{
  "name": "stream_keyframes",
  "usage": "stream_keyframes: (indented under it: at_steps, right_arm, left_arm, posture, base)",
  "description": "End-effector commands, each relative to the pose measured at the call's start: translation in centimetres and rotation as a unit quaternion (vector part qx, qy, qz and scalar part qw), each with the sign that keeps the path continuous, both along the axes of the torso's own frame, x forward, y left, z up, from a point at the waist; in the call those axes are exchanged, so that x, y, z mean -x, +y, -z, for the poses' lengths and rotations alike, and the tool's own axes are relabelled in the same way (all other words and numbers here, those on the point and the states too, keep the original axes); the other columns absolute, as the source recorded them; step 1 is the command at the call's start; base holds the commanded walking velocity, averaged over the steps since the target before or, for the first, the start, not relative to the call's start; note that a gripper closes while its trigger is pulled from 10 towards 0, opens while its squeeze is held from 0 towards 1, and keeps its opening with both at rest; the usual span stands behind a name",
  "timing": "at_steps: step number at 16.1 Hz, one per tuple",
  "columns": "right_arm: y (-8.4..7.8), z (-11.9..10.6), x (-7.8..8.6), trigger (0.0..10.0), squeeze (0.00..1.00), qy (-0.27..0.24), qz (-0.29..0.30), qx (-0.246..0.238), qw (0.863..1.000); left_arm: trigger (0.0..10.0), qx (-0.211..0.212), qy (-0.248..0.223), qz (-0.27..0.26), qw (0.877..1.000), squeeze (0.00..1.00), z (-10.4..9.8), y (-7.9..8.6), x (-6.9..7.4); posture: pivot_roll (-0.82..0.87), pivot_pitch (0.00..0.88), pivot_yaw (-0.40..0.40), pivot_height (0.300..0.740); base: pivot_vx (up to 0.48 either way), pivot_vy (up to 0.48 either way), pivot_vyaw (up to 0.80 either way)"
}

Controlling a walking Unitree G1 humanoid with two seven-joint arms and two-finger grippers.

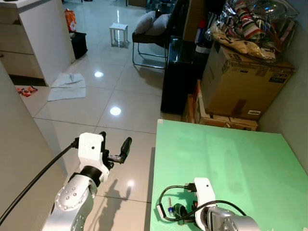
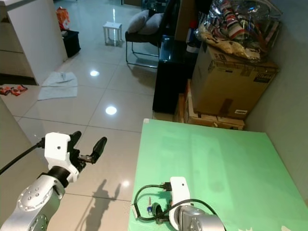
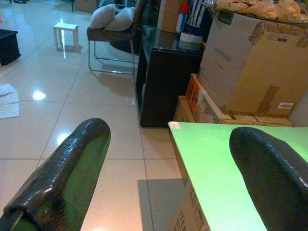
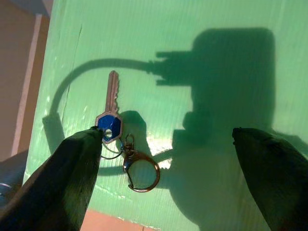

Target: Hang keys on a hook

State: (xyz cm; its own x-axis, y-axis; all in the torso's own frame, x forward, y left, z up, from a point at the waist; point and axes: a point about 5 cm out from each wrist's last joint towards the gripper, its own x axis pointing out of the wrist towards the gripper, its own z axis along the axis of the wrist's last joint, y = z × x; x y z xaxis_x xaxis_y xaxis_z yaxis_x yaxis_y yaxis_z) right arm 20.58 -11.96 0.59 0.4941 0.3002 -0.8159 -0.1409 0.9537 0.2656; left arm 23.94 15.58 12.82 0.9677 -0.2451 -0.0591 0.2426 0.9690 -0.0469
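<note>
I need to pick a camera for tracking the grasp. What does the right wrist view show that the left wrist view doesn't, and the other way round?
Right wrist view: the key with its blue head and its ring, lying on the green table near its edge, between the open jaws of the right gripper, and the arm's shadow.
Left wrist view: the left gripper, open off the table's side, a tiled floor, chair, black cabinet and cardboard boxes.
Both: the green table and two black fingers apart.
</note>
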Motion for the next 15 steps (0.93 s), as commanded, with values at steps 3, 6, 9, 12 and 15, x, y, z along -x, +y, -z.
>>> stream_keyframes:
  at_steps: [3, 6, 9, 12, 15]
  right_arm:
    - [0.0, 0.2, -0.3, 10.0, 1.0, 0.005, -0.01, -0.007, 1.0]
    - [0.3, 0.0, 0.4, 10.0, 1.0, 0.007, -0.066, -0.017, 0.998]
    - [-0.1, 0.7, 1.2, 10.0, 1.0, 0.027, -0.083, -0.018, 0.996]
    - [-0.9, 1.1, 1.3, 10.0, 1.0, 0.033, -0.092, -0.009, 0.995]
    - [-1.7, 1.9, 1.5, 10.0, 1.0, 0.041, -0.091, 0.008, 0.995]
  left_arm:
    - [10.0, -0.005, -0.009, -0.003, 1.0, 0.0, -0.2, -0.2, 0.0]
    - [10.0, -0.008, -0.009, -0.009, 1.0, 0.0, -0.1, 0.0, 0.0]
    - [10.0, -0.004, -0.006, -0.015, 1.0, 0.0, 0.1, -0.2, 0.1]
    - [10.0, 0.001, -0.003, -0.022, 1.0, 0.0, 0.2, -0.1, 0.0]
    - [10.0, 0.004, -0.003, -0.023, 1.0, 0.0, 0.2, -0.2, -0.1]
  posture:
    - [0.0, 0.036, -0.095, 0.74]
    - [0.0, 0.033, -0.108, 0.74]
    - [0.0, 0.034, -0.122, 0.74]
    - [0.0, 0.033, -0.127, 0.74]
    - [0.0, 0.032, -0.127, 0.74]
  base:
    - [0.0, 0.0, 0.0]
    - [0.0, 0.0, 0.0]
    - [0.0, 0.0, 0.0]
    - [0.0, 0.0, 0.0]
    - [0.0, 0.0, 0.0]
